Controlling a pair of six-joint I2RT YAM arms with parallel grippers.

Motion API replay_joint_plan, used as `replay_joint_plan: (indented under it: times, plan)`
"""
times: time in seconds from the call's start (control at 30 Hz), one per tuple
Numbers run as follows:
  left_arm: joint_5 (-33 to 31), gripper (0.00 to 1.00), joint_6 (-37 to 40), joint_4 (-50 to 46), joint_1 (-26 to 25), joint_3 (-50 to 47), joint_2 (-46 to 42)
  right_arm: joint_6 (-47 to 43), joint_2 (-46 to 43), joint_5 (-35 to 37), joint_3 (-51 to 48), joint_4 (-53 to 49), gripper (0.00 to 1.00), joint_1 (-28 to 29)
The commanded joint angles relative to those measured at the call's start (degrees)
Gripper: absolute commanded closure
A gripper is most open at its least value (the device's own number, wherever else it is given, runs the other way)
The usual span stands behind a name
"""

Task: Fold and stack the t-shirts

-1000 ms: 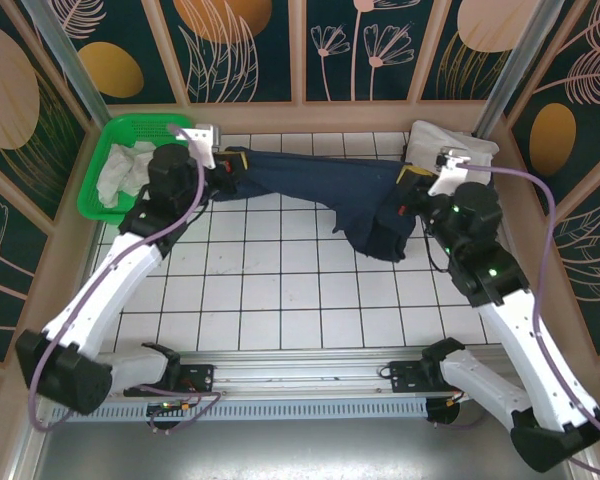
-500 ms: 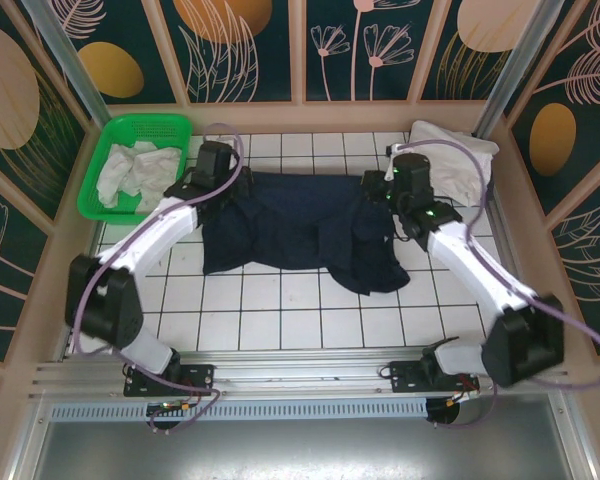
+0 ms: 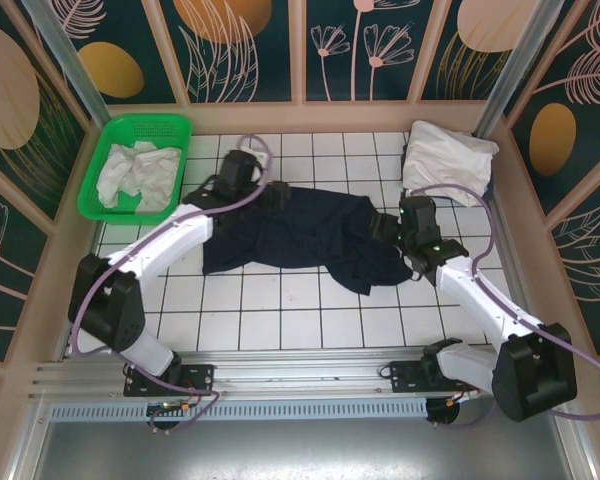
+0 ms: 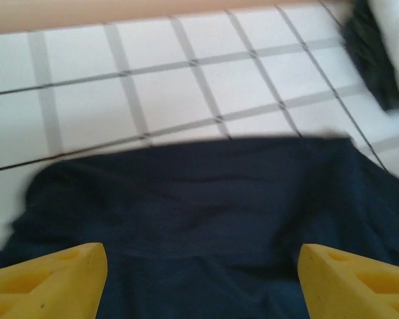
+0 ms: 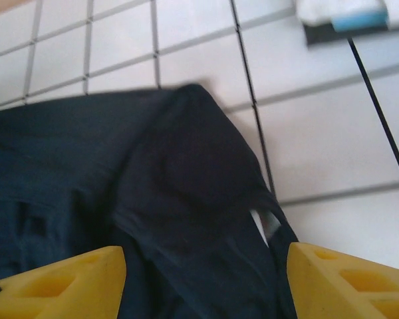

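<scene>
A dark navy t-shirt (image 3: 300, 232) lies spread and rumpled on the white tiled table, with a bunched fold hanging toward its right front. My left gripper (image 3: 263, 190) hovers over the shirt's back left edge. Its yellow fingers (image 4: 53, 279) stand wide apart with navy cloth (image 4: 199, 212) lying loose beneath them. My right gripper (image 3: 395, 232) is over the shirt's right end, also open, its yellow fingers (image 5: 352, 282) on either side of a crumpled sleeve (image 5: 193, 186). A folded white t-shirt (image 3: 448, 162) sits at the back right. Crumpled white t-shirts (image 3: 130, 172) fill the green basket.
The green basket (image 3: 180, 128) stands at the back left corner. Wooden walls close in the table's back and sides. Bare tiles (image 3: 280, 320) stretch between the navy shirt and the arm bases at the near edge.
Both grippers have opened and let go of the navy shirt. It went from stretched between them at the back to lying on the tiles. Both arms have come down low over it.
</scene>
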Motion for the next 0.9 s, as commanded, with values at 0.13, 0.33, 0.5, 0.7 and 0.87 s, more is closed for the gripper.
replay_joint_plan:
  times: [0.13, 0.33, 0.5, 0.7, 0.87]
  plan:
    - [9.0, 0.26, 11.7, 0.2, -9.0, 9.3, 15.0, 10.8, -2.8, -4.6, -7.1, 0.6, 0.37, -5.5]
    - [10.1, 0.29, 11.7, -2.2, -11.2, 17.0, 26.4, 10.4, 0.5, -4.4, -8.1, 2.0, 0.36, -6.8]
    - [10.6, 0.54, 10.1, -1.6, -11.3, 18.5, 30.0, 8.9, 4.6, -4.6, -7.7, 5.1, 0.39, -7.0]
    - [4.9, 0.91, 9.7, -3.2, -11.1, 17.6, 26.6, 7.1, 10.1, -4.6, -6.6, 6.6, 0.52, -7.0]
    - [-0.5, 1.0, 8.7, -4.5, -10.3, 14.6, 20.9, 6.2, 12.0, -2.9, -5.9, 6.7, 0.69, -7.1]
